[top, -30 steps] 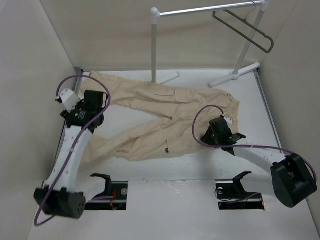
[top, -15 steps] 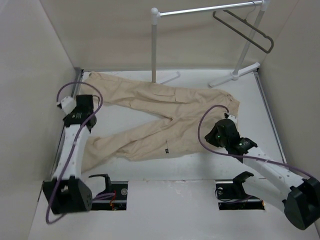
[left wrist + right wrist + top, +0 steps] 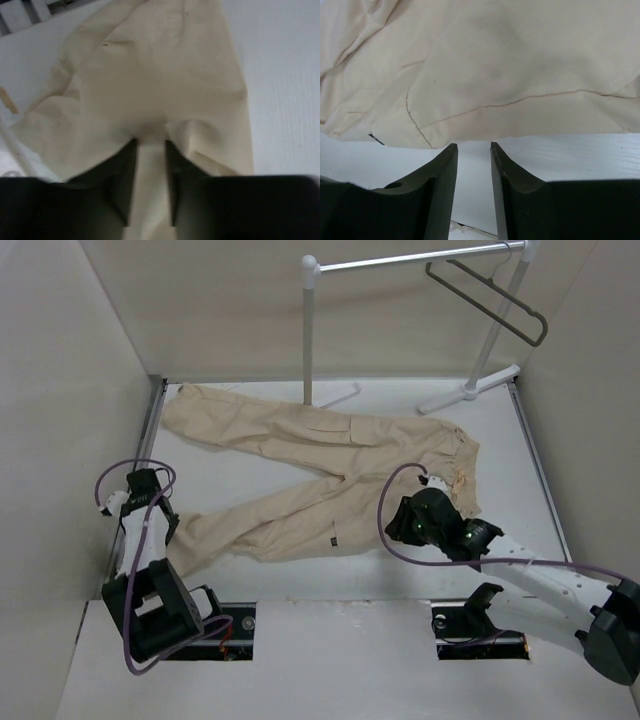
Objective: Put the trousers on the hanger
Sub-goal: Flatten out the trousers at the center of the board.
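From above, you see the trousers (image 3: 330, 465) spread flat on the white table (image 3: 240, 475), waist towards your right side and both legs running out to the left, one angled to the far left corner and one towards the near left. The hanger (image 3: 484, 312) hangs on the white rack (image 3: 309, 330) at the far right, well apart from the cloth. Your left gripper (image 3: 165, 525) sits at the cuff end of the nearer leg, and your right gripper (image 3: 408, 522) sits at the near edge of the seat, below the waist. In the left wrist view, your left gripper (image 3: 150, 142) has its fingers drawn in to a narrow gap. A strip of the trousers (image 3: 150, 75) runs between them and the cloth puckers up at the tips, but it has no fold of the leg pinched yet. Bare table (image 3: 285, 75) shows to the right of that leg. In the right wrist view, your right gripper (image 3: 474, 146) stands partly open with only table (image 3: 560, 155) showing in the gap. The hem of the trousers (image 3: 510, 65) lies just beyond the fingertips, and it has hold of nothing.
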`<state>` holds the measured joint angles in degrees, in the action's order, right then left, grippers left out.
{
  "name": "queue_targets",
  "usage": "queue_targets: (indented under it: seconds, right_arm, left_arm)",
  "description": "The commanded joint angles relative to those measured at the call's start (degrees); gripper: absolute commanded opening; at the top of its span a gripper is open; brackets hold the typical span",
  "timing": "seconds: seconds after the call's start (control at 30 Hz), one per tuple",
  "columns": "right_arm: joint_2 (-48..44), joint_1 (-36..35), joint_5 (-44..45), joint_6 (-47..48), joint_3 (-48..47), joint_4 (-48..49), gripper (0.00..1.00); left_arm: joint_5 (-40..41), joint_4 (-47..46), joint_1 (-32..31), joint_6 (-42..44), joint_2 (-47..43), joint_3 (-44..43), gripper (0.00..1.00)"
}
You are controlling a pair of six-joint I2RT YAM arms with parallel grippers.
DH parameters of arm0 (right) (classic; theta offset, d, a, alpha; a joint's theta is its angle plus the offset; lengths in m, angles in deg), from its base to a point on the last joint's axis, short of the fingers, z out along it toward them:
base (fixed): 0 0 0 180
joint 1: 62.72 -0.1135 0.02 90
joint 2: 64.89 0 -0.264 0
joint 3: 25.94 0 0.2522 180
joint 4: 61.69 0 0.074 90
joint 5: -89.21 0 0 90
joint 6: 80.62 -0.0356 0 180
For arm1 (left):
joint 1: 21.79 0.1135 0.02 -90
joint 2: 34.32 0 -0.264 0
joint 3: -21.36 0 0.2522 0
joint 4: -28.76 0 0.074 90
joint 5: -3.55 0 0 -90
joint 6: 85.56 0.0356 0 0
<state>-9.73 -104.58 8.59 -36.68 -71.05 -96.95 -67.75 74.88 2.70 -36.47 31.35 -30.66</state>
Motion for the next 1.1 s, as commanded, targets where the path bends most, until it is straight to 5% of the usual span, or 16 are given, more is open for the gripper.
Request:
queue_targets:
  seconds: [0.0, 0.13, 0.27, 0.4, 0.53, 0.77, 1.07]
  right_arm:
    - [-2.1, 0.2, 2.4, -1.4, 0.0, -0.6, 0.44]
    - [-5.9, 7.1, 5.5, -2.4, 1.3, -3.2, 0.51]
    - [-10.8, 16.1, 6.7, -1.8, 1.0, -6.1, 0.57]
    - [-12.9, 25.8, 8.9, -1.5, 1.0, -9.7, 0.60]
    - [-10.4, 35.3, 10.9, -2.9, 0.5, -12.5, 0.61]
    - [-1.6, 43.1, 11.5, -4.1, 2.3, -6.5, 0.58]
    - [11.2, 44.2, 5.5, -3.9, 3.8, 11.6, 0.50]
  left_arm:
    - [-1.3, -7.3, 0.5, 1.8, 4.3, -2.0, 0.17]
    - [0.0, -8.5, 0.1, 3.4, 9.8, -10.5, 0.05]
    - [6.6, -7.3, -2.4, 4.3, 15.5, -21.0, 0.06]
    - [3.4, -5.7, -9.0, 4.6, 16.7, -25.2, 0.14]
    - [5.5, -5.1, -20.8, 1.8, 3.8, -14.9, 0.37]
    - [0.8, 3.8, -32.7, -7.7, -12.3, -1.5, 0.46]
    - [-1.6, 4.8, -49.4, -2.3, -10.5, -3.8, 0.64]
